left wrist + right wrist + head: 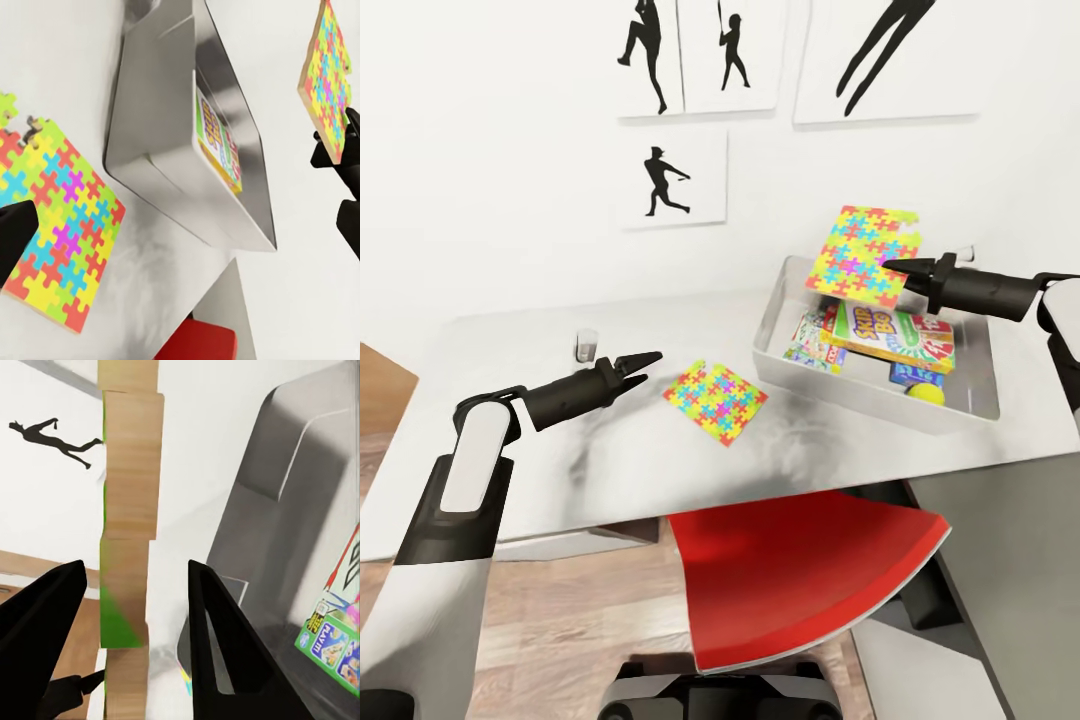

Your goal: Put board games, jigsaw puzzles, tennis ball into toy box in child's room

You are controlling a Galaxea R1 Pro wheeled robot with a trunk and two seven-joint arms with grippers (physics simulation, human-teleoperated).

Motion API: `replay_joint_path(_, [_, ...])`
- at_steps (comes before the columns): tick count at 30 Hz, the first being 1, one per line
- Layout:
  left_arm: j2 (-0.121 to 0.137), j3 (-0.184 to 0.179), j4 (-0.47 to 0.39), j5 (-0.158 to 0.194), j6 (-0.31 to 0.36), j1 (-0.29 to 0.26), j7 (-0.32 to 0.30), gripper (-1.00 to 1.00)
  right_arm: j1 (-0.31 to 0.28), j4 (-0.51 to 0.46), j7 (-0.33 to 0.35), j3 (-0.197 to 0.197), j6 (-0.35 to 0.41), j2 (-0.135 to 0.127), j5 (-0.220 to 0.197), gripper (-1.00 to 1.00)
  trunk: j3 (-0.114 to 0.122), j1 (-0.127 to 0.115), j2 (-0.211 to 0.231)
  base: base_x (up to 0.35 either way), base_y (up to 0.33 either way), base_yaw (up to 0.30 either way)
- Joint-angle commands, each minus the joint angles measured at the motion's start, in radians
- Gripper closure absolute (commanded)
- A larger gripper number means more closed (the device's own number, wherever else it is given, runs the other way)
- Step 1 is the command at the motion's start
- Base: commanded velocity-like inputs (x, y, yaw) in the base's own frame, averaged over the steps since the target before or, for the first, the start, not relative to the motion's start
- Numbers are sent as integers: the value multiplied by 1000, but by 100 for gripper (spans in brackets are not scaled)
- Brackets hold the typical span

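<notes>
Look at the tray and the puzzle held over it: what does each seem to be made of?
The tray looks like brushed metal or smooth grey plastic: its walls show a soft sheen and faint reflections. The held puzzle, in the right gripper, seems to be wood or thick card with a printed top: its edge looks pale tan.

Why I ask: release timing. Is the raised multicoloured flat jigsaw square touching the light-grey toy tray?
Apart. In the left wrist view, the raised jigsaw square, held by the right gripper, sits with bare white wall between it and the tray.

Puzzle (56,225) beside toy box (150,172)
</notes>
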Motion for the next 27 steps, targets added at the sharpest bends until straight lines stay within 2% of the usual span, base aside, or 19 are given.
replay_joint_path(1, [0,1,0,-10,4,-1,-10,-100,0,1,10,3,0,-2,7,100,-1,1,-2,52,-27,0])
replay_joint_path(27, [0,-1,0,-15,3,1,-8,-100,48,-1,11,7,0,-4,7,100,-5,1,-2,12,-6,0])
